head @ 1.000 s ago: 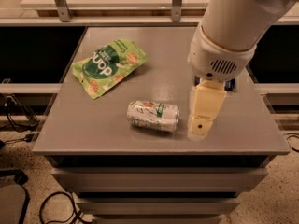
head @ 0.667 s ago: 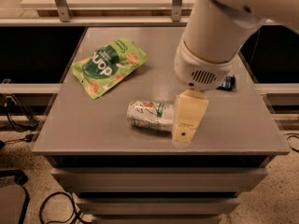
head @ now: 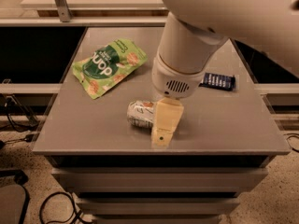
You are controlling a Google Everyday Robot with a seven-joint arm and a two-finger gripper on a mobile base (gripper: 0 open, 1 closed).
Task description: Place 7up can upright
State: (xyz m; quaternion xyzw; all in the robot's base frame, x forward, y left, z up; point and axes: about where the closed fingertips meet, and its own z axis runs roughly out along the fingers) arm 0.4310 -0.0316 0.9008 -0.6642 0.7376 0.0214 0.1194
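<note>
The arm (head: 187, 45) is a glossy white cylinder with a slotted vent grille (head: 176, 86). The pincer (head: 160, 139), at its 6 o'clock, is cream with one dark hole.

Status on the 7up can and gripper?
Gripper low, covering one end of the 7up can. Can on its side, not upright. Snack bag and blue wrapper well apart from it.

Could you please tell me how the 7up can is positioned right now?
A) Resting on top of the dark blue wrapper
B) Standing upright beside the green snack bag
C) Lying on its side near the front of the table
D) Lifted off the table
C: the can lies on its side on the table, close to the front edge, and the hand is down right in front of its right end.
</note>
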